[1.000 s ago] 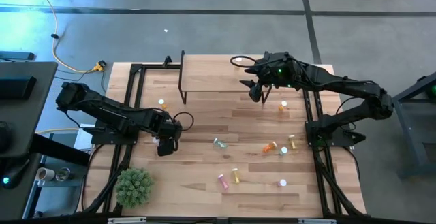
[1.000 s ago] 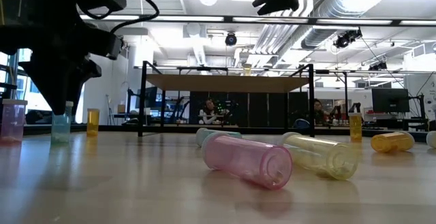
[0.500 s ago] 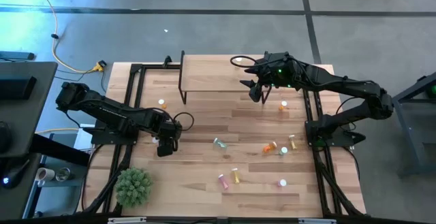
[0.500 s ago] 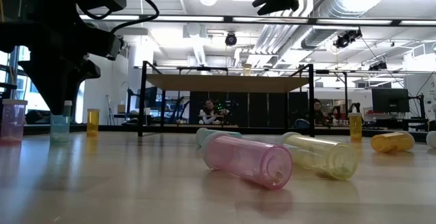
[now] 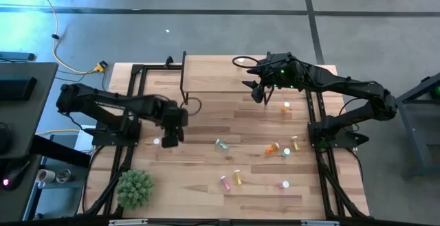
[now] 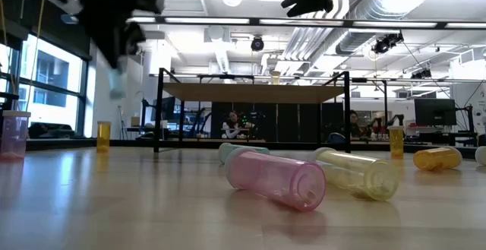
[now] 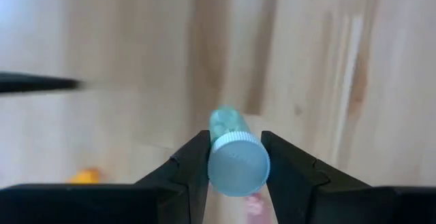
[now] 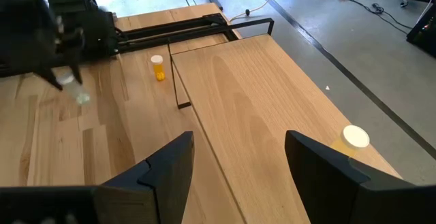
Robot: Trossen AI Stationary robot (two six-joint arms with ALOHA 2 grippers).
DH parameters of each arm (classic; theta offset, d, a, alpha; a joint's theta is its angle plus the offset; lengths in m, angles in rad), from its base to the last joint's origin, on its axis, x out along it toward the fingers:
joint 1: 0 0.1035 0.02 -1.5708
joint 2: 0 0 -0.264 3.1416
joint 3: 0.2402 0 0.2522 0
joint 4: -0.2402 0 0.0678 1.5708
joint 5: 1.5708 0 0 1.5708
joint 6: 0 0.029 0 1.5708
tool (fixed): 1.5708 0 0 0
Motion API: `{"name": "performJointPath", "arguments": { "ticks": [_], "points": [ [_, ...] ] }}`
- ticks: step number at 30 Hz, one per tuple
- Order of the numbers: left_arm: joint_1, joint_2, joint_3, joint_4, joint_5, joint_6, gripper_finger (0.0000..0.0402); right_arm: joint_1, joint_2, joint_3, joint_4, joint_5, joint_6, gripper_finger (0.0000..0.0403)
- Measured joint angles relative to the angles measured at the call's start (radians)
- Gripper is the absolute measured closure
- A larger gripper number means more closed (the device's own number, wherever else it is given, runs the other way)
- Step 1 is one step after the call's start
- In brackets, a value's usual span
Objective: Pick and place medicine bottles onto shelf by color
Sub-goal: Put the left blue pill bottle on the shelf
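My left gripper [image 7: 236, 157] is shut on a small green medicine bottle [image 7: 225, 122] with a white cap, held above the table's left half [image 5: 170, 135]; it shows blurred in the low view [image 6: 115, 83]. The light-wood shelf [image 5: 220, 82] stands at the far edge on black legs, with one white-capped bottle [image 8: 355, 137] upright on it. My right gripper [image 8: 238, 173] hovers open over the shelf's right end [image 5: 258, 94], nothing between its fingers. Several more bottles lie or stand on the table's right half, among them a pink one [image 6: 277, 178] on its side. My left gripper pinches the green bottle at its capped top end [image 7: 219, 166] between its two fingers, one on each side. The fingers come from above, pointing steeply down. The bottle hangs below them, cap toward the wrist, lifted clear of the table.
An orange bottle [image 8: 157, 67] stands left of the shelf, and a pink one [image 6: 14, 134] stands near the left arm. Green [image 5: 221, 144], orange [image 5: 273, 148], yellow [image 5: 295, 143] and pink [image 5: 225, 182] bottles are scattered mid-right. A green plant [image 5: 135, 188] sits at the near left corner.
My left gripper has risen and gone a little toward the far edge and the shelf, taking the green bottle with it. The bottle, which stood on the table, is now lifted clear and stays roughly upright.
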Motion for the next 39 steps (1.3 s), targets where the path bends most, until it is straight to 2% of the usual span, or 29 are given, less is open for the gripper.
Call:
{"name": "performJointPath", "arguments": {
  "ticks": [10,19,26,30,34,39],
  "points": [
    [0.275,0.006,0.306,-0.058,-0.120,0.270,0.0289,0.000,0.000,0.000,0.000,0.000,0.000,0.0181],
    [0.532,0.112,0.571,-0.086,-0.218,0.407,0.0289,0.000,0.000,0.000,0.000,0.000,0.001,0.0181],
    [0.677,0.268,0.774,-0.128,-0.204,0.382,0.0288,-0.002,0.000,0.000,-0.016,0.000,0.001,0.0181],
    [0.726,0.369,0.861,-0.206,-0.102,0.347,0.0288,-0.003,0.000,0.000,-0.039,0.009,0.001,0.0181],
    [0.745,0.446,0.900,-0.233,0.003,0.340,0.0288,-0.002,0.000,0.000,-0.056,0.121,0.001,0.0181],
    [0.745,0.512,0.910,-0.247,0.001,0.333,0.0288,-0.003,0.000,0.000,-0.096,0.238,-0.001,0.0181]
  ]
}}
